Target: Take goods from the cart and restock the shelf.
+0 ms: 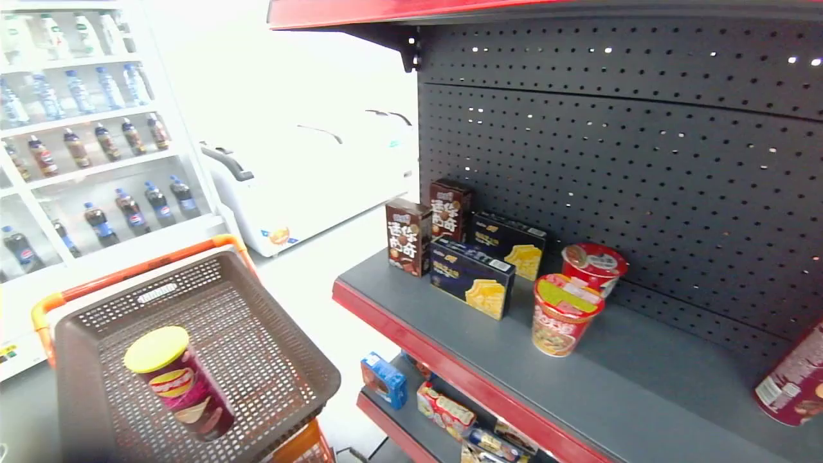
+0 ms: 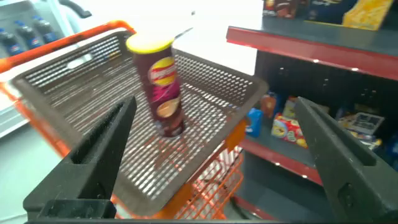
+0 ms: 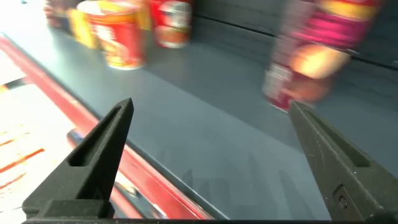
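Observation:
A maroon chip can with a yellow lid (image 1: 177, 379) stands upright in the brown mesh basket (image 1: 257, 334) of the orange cart. In the left wrist view my left gripper (image 2: 214, 162) is open, its fingers wide apart, a short way from that chip can (image 2: 163, 84). A second maroon chip can (image 1: 794, 382) stands on the grey shelf (image 1: 630, 392) at the far right. My right gripper (image 3: 208, 155) is open over the shelf board, with this can (image 3: 317, 53) beyond its fingers and apart from them.
On the shelf stand two brown boxes (image 1: 409, 236), two dark blue boxes (image 1: 472, 276) and two red noodle cups (image 1: 564, 314). The lower shelf (image 1: 443, 411) holds several packets. A drinks fridge (image 1: 83, 128) and a white freezer (image 1: 308, 186) stand behind the cart.

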### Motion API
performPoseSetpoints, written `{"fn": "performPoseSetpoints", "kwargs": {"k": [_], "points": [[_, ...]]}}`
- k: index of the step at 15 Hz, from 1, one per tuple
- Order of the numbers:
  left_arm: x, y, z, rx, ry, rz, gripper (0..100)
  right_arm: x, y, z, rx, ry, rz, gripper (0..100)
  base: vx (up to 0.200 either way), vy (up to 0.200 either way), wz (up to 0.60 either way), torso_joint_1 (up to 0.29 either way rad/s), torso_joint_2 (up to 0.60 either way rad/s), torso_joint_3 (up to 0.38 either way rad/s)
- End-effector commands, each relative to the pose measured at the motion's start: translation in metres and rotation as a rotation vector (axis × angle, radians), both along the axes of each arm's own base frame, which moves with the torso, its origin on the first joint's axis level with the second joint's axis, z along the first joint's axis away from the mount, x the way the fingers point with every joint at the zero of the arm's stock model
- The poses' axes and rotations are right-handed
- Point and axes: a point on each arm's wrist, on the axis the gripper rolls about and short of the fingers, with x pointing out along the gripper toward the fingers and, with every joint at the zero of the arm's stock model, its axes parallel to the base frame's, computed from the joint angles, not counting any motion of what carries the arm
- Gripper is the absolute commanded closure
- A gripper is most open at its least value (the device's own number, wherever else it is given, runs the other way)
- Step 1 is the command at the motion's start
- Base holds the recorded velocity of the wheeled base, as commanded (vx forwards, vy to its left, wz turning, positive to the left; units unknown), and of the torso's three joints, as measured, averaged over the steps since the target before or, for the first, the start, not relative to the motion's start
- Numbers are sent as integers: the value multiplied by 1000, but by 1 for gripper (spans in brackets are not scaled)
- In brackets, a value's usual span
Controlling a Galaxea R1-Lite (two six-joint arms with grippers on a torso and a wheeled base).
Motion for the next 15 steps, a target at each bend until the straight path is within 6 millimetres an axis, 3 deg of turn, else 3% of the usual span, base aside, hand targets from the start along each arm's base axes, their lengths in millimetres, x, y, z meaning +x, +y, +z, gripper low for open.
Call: {"fn": "performPoseSetpoints", "kwargs": {"k": [1,3,5,6,7,9,10,11,13,15], "points": [[0,0,0,0,-1,0,0,0,0,0,0,1,0,0,0,0,600,2,2,2],[0,0,0,0,-1,2,0,0,0,0,4,0,-1,0,0,0,600,2,7,5],[0,0,0,-3,-3,9,0,0,0,0,4,0,-1,0,0,0,0,0,0,0],[-4,0,13,17,-50,6,0,0,0,0,3,0,-1,0,0,0,0,0,0,0],[-8,0,54,42,-57,13,0,0,0,0,3,0,-1,0,0,0,0,0,0,0],[23,1,147,57,72,65,0,0,0,0,3,0,-1,0,0,0,0,0,0,0],[52,2,181,64,125,95,0,0,0,0,3,0,-1,0,0,0,0,0,0,0],[75,5,198,84,157,162,0,0,0,0,3,0,-1,0,0,0,0,0,0,0],[102,5,202,107,229,172,0,0,0,0,3,0,-1,0,0,0,0,0,0,0],[129,10,183,55,364,81,0,0,0,0,3,0,-1,0,0,0,0,0,0,0]]}}
